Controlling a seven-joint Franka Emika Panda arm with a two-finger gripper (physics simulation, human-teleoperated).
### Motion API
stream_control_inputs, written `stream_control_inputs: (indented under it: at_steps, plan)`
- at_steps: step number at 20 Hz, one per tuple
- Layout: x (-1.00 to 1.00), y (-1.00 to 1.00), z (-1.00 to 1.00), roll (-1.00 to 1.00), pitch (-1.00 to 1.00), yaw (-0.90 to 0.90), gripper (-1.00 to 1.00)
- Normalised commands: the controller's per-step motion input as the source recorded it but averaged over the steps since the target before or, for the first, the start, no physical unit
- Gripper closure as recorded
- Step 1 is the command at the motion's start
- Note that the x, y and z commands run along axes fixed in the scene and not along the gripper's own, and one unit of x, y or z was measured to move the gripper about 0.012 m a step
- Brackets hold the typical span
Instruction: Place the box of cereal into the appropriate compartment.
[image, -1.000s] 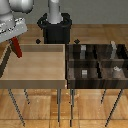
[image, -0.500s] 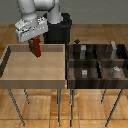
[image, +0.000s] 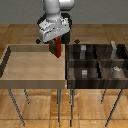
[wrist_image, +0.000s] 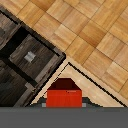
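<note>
The box of cereal (image: 58, 47) hangs upright in my gripper (image: 55, 44), clamped between the fingers and clear of every surface. Over the last second I have carried it from the far left of the exterior view across the light wooden tray (image: 30, 65), and it now sits over that tray's right edge, just beside the dark bin (image: 97, 62). The transfer is well under way; the compartment (image: 117, 52) with the tall grey block (image: 114, 47) lies further to the exterior view's right, so more travel remains before release.
</note>
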Motion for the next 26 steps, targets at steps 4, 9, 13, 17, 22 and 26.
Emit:
stream_control_inputs:
  at_steps: [4,9,13,17,22,26]
  plan:
    - [0.0,1.0,0.0,0.0,0.0,0.0,1.0]
    - [0.0,1.0,0.0,0.0,0.0,0.0,1.0]
    - [0.0,1.0,0.0,0.0,0.0,0.0,1.0]
    - [0.0,1.0,0.0,0.0,0.0,0.0,1.0]
    - [0.0,1.0,0.0,0.0,0.0,0.0,1.0]
    - [0.0,1.0,0.0,0.0,0.0,0.0,1.0]
